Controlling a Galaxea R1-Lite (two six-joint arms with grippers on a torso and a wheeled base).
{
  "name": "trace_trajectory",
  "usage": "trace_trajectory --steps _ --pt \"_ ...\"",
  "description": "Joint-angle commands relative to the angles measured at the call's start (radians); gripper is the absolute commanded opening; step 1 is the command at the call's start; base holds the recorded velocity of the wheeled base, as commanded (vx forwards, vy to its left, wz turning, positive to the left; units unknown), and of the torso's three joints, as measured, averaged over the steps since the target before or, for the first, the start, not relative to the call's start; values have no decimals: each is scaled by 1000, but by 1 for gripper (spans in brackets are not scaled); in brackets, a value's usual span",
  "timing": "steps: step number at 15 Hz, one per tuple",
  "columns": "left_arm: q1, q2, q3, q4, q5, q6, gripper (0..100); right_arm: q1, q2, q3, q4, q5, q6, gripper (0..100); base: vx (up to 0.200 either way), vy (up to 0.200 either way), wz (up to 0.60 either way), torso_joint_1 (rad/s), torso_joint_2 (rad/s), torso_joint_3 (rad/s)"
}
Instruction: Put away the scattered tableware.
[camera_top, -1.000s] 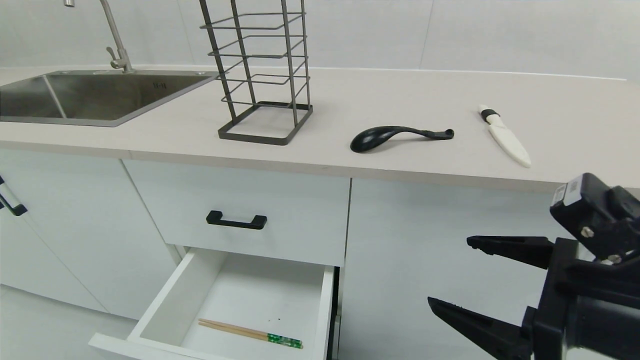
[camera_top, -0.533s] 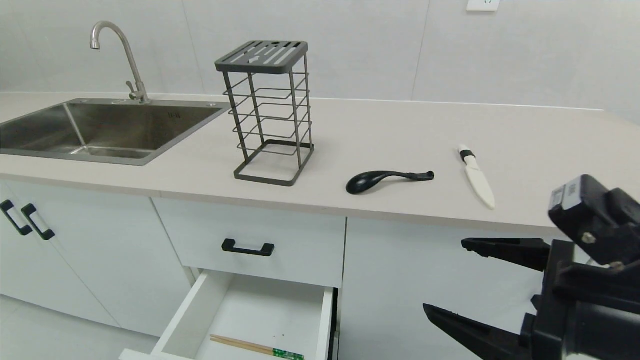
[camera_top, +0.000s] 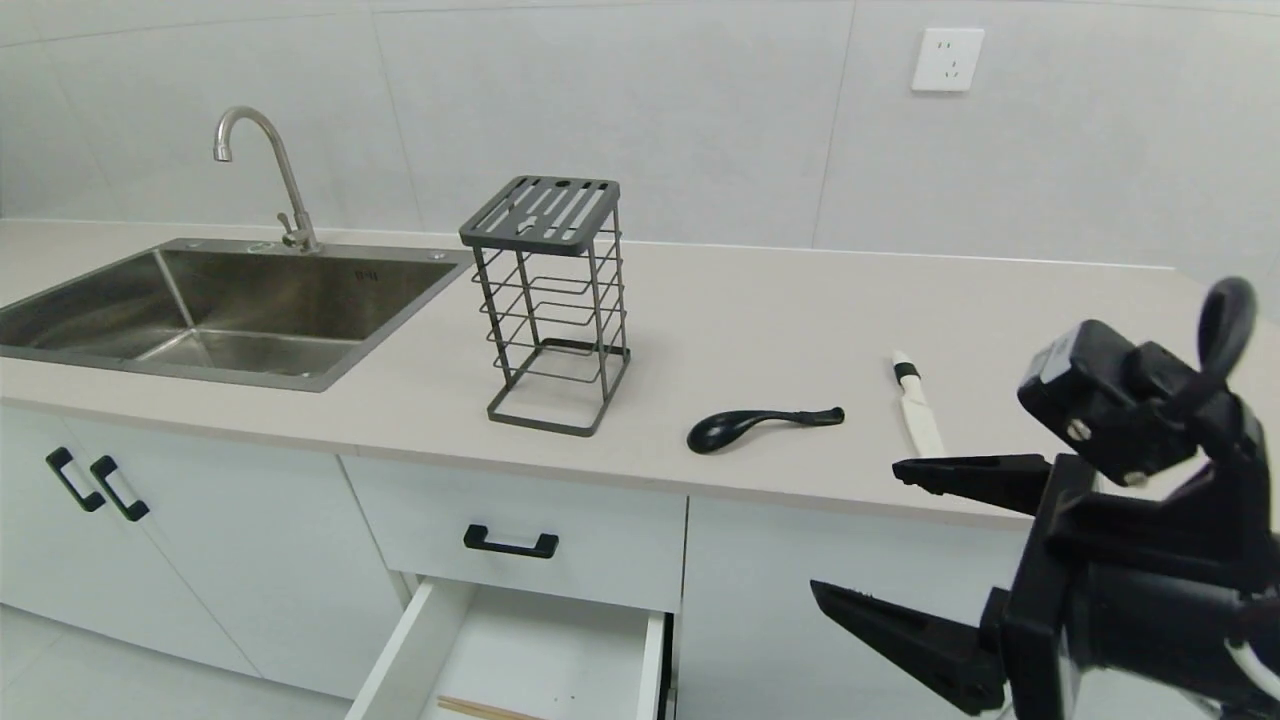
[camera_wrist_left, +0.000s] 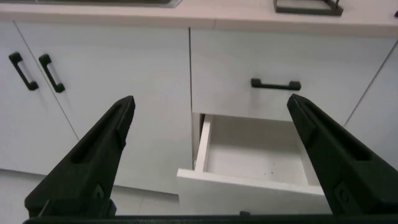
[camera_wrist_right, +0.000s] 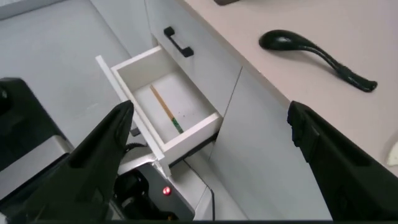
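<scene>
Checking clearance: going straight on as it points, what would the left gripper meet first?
The left gripper likely meets the open drawer, or the shut drawer front above it; depth unclear.

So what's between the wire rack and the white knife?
The black spoon, lying on the countertop between wire rack and white knife, in the head view.

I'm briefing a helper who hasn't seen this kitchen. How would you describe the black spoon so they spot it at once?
From the sink, follow the beige counter past the upright wire rack toward the robot's right. The black spoon lies near the front edge, between the rack and a white knife; it alone is all black and curved.
</scene>
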Motion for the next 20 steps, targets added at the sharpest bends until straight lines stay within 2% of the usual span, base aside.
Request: trace_trajectory --steps 1,5,7,11,15,17,20 --pt "0 1 0 0 0 0 100 -30 56 -69 61 0 -2 100 0 0 0 364 -486 -256" --pt "0 1 0 0 0 0 100 -51 102 -94 76 3 -5 100 0 0 0 285 -508 -244" --pt "0 1 0 0 0 0 100 -68 135 -100 75 42 -7 100 0 0 0 244 -464 -222" --pt "0 1 0 0 0 0 100 -79 189 -155 69 143 -14 100 0 0 0 63 -102 -50" --pt "0 1 0 0 0 0 100 -90 247 -180 76 163 -63 100 0 0 0 0 0 0" --pt "0 1 0 0 0 0 100 -146 275 -163 43 200 -102 100 0 0 0 0 0 0" --pt "0 1 0 0 0 0 100 -228 287 -63 -66 200 -134 100 0 0 0 0 0 0"
